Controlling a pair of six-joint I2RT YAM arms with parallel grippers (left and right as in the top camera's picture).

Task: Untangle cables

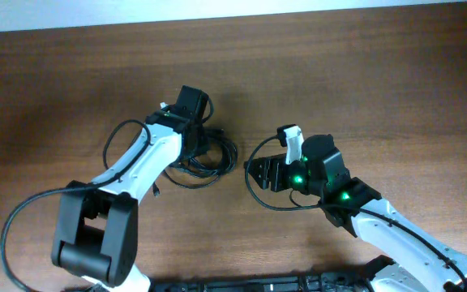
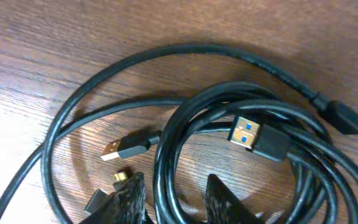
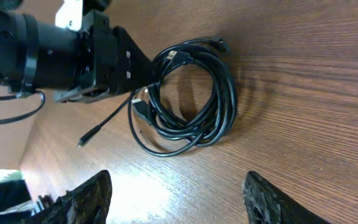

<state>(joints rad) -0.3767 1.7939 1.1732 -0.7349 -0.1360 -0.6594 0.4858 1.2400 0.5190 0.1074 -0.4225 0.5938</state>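
Note:
The cables (image 1: 227, 154) lie in a loose black coil on the wooden table, at the centre of the overhead view. My left gripper (image 1: 193, 148) is down on the coil's left side. In the left wrist view its fingers (image 2: 176, 200) are open and straddle two or three coil strands (image 2: 166, 146). A blue-tongued USB plug (image 2: 253, 138), a smaller gold-tipped plug (image 2: 126, 148) and a small plug end (image 2: 347, 118) lie free. My right gripper (image 1: 251, 173) is just right of the coil, wide open and empty (image 3: 179, 199), and its view shows the coil (image 3: 225, 102) ahead.
A thin strand with a small plug (image 3: 82, 142) trails from the coil toward the left arm (image 3: 73, 53). The right arm's own thicker black wire (image 1: 254, 195) loops near its gripper. The table's far edge (image 1: 233, 18) meets a white wall.

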